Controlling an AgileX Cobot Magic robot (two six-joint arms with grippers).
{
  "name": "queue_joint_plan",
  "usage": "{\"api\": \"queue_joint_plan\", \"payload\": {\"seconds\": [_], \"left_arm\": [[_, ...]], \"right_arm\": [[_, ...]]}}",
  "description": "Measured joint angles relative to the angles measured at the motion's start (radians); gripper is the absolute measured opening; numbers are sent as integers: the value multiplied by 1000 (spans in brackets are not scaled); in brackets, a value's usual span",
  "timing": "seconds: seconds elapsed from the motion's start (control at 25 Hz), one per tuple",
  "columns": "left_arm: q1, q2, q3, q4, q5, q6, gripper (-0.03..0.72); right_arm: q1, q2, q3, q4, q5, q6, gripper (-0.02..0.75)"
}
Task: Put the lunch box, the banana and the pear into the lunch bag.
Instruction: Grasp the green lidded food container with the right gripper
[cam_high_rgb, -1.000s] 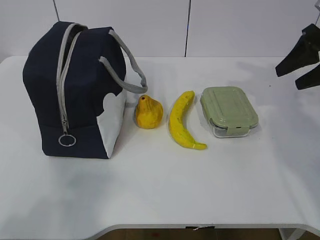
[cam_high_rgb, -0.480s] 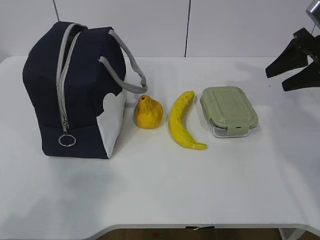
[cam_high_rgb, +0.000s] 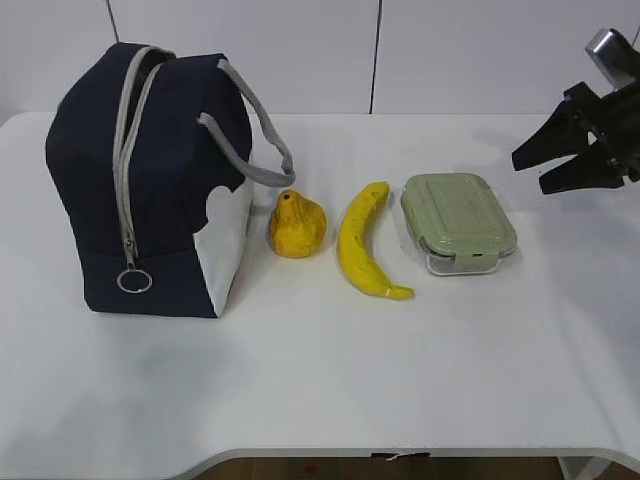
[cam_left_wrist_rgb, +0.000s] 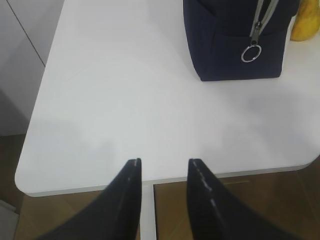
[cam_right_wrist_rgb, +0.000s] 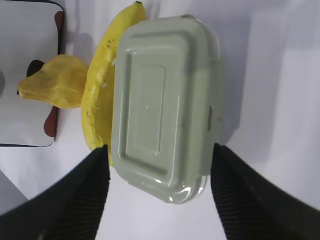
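A white table (cam_high_rgb: 320, 380) stands before pale wall panels; on its left sits the navy lunch bag (cam_high_rgb: 150, 180), upright, its grey zipper (cam_high_rgb: 124, 180) with a ring pull (cam_high_rgb: 134, 281) facing the near side; just right of the bag rests the pear (cam_high_rgb: 297, 224), then the banana (cam_high_rgb: 365, 242), then the lunch box (cam_high_rgb: 458, 221) with its green lid on; the right gripper (cam_high_rgb: 530, 170) hangs above the table's far right, jaws spread wide and holding nothing, the box framed between them in the wrist view; the left gripper (cam_left_wrist_rgb: 164, 165) hovers over the near left edge, jaws parted, empty.
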Motion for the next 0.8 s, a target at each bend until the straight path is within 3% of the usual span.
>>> {"api": "queue_joint_plan", "payload": {"seconds": [0.8], "left_arm": [[0, 0, 0, 0, 0, 0, 241]], "right_arm": [[0, 201, -57, 110, -13, -109, 471]]}}
